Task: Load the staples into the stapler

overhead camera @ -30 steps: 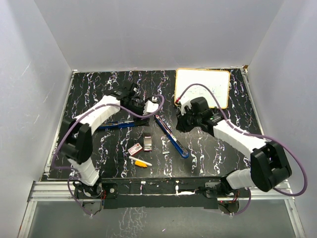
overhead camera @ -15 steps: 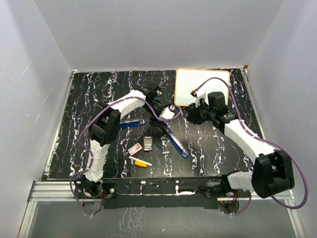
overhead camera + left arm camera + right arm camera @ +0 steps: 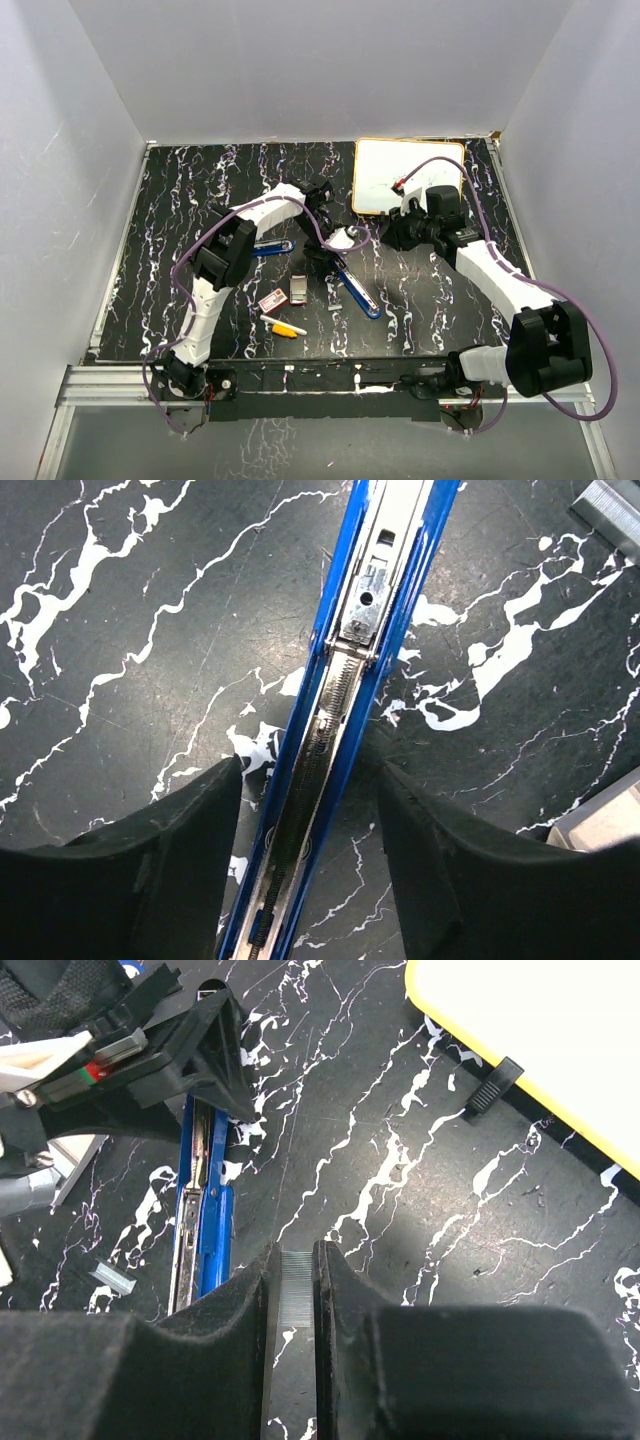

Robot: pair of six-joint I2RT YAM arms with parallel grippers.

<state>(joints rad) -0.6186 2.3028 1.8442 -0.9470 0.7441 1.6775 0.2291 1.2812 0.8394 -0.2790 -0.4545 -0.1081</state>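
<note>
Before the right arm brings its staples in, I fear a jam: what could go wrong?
The staple strip sits broad face to my wrist camera in the right claw, gripped across its width; it could tilt or break against the stapler. The left claw straddles the open stapler with jaws apart; closing off-centre may skew it. The left claw also hangs over the rail, crowding the right claw's way in.

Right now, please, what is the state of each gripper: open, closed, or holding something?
The left gripper is open, with its fingers on either side of the blue stapler.
The right gripper is shut on a staple strip.
</note>
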